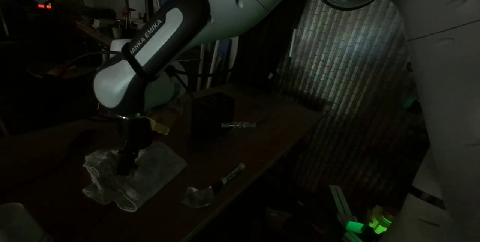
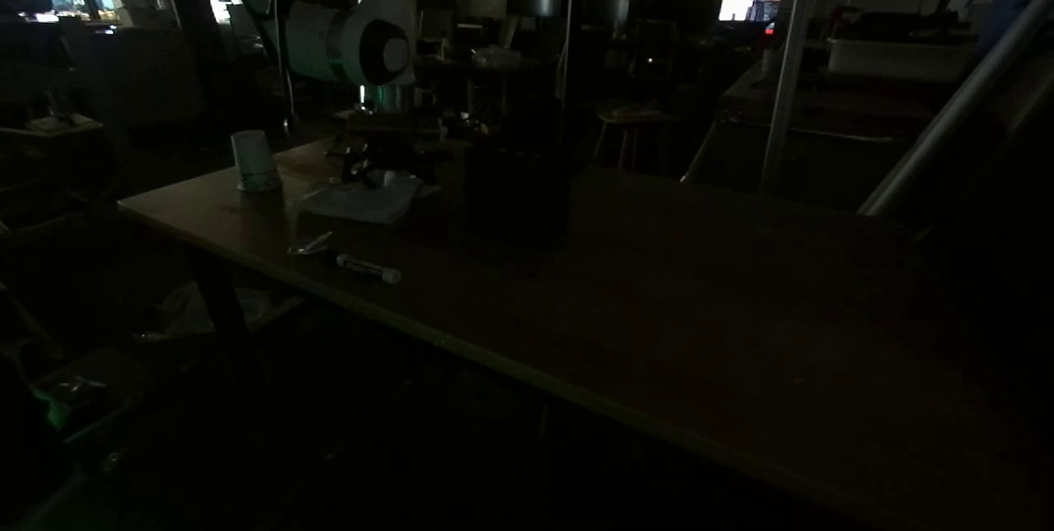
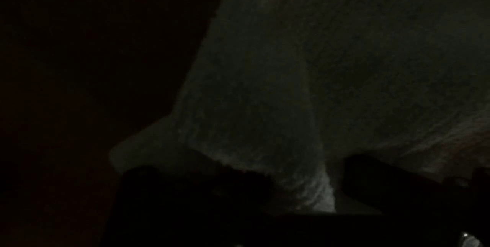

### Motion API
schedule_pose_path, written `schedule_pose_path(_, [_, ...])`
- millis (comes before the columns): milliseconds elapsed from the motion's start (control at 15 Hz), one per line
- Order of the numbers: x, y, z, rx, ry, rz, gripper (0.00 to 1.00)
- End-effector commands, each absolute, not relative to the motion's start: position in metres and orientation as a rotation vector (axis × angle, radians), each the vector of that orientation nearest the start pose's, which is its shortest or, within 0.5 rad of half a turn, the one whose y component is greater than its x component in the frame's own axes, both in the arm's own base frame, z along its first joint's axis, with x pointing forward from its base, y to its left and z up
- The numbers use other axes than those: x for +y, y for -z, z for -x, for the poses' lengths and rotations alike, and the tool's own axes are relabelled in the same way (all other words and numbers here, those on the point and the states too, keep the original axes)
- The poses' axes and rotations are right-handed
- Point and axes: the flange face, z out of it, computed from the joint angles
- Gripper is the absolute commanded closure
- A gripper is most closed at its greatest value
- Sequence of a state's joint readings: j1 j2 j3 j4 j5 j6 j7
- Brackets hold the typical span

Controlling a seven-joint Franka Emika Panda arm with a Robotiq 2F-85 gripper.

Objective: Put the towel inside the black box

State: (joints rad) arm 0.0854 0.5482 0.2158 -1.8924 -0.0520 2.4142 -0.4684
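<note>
1. Towel (image 1: 147, 177): lies rumpled and partly folded on the table (image 1: 258, 142); looks soft, limp and light; unlikely to break or slip, but likely to sag and trail a corner once lifted; best taken deep, by a thick fold near the middle, layers together;
2. Gripper (image 1: 127, 169): points down onto the towel; shows fingers (image 3: 383, 184) on either side of a fold in the wrist view; too dark to say whether clamped or straddling;
3. Marker (image 1: 229, 176) and plastic scrap (image 1: 198, 197): lie toward the table edge, apart from the towel;
4. Black box (image 1: 212, 118): stands beyond, near the towel; inside too dark to see.
</note>
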Motion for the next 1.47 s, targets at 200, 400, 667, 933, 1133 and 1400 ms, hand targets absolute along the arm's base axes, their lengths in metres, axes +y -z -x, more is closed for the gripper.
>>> schedule_pose_path(200, [0.168, -0.230, -0.599, -1.060, -0.029, 2.794, 0.95])
schedule_pose_path(400, [0.160, -0.240, -0.593, -1.018, -0.045, 2.796, 1.00])
schedule_pose_path(667, [0.152, -0.264, -0.584, -0.995, -0.052, 2.813, 1.00])
schedule_pose_path(933, [0.139, -0.314, -0.576, -0.990, -0.022, 2.845, 1.00])
schedule_pose_path(1133, [0.122, -0.358, -0.574, -0.945, 0.002, 2.894, 1.00])
schedule_pose_path(1400, [0.074, -0.413, -0.576, -0.789, 0.052, 2.971, 1.00])
